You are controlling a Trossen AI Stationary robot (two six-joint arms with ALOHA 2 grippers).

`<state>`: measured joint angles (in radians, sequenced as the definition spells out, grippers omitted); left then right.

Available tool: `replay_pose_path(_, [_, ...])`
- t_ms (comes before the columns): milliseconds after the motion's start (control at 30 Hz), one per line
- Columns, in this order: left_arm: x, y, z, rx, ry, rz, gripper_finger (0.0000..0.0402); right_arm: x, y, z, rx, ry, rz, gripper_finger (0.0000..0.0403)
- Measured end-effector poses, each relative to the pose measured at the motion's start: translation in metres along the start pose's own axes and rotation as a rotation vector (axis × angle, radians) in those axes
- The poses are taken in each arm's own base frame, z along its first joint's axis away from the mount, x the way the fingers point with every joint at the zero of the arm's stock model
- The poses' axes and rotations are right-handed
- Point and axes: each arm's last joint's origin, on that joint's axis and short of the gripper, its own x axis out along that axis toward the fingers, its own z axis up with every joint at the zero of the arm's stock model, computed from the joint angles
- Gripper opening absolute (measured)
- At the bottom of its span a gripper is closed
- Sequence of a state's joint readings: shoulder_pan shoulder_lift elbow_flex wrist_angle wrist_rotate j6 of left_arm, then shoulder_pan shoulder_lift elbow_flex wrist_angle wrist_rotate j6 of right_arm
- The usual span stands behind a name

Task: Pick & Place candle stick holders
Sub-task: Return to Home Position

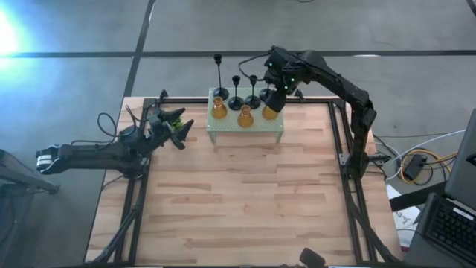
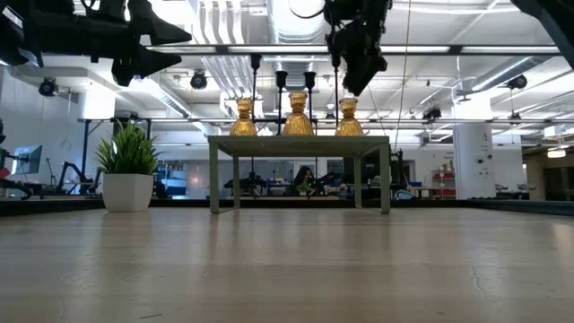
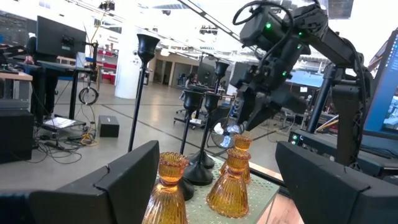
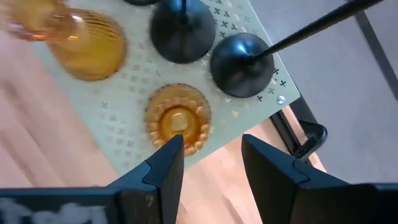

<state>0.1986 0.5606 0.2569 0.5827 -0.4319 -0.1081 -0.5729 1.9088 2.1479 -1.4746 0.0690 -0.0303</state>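
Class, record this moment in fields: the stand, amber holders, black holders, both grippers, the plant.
stand: pale green perforated stand near the far edge of the table, carrying all holders in view
amber glass holders: three in a row along the stand's front
black candle stick holders: behind the amber row, stems of differing height
right gripper: open, empty, above the rightmost amber holder
left gripper: open, empty, at the table's left side
potted plant: on the table, left of the stand
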Motion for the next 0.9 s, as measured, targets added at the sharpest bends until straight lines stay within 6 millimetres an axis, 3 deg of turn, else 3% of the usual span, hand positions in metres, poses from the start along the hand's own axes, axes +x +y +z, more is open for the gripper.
replay_pose_path(200, [0.0, 0.0, 0.0, 0.0, 0.0, 0.0, 0.0326, -0.027, 0.004, -0.01, -0.011, -0.068, 0.11, 0.014])
replay_pose_path(333, [0.0, 0.0, 0.0, 0.0, 0.0, 0.0, 0.0326, -0.055, 0.012, -0.024, -0.029, -0.137, 0.161, 0.0125])
replay_pose_path(533, [0.0, 0.0, 0.0, 0.0, 0.0, 0.0, 0.0326, -0.107, 0.027, -0.056, -0.089, -0.267, 0.194, 0.0096])
replay_pose_path(667, [0.0, 0.0, 0.0, 0.0, 0.0, 0.0, 0.0326, -0.13, 0.041, -0.079, -0.094, -0.383, 0.241, 0.0068])
replay_pose_path(767, [0.0, 0.0, 0.0, 0.0, 0.0, 0.0, 0.0326, -0.13, 0.056, -0.093, -0.126, -0.462, 0.291, 0.0046])
replay_pose_path(900, [0.0, 0.0, 0.0, 0.0, 0.001, 0.0, 0.0326, -0.106, 0.082, -0.11, -0.214, -0.534, 0.358, 0.0024])
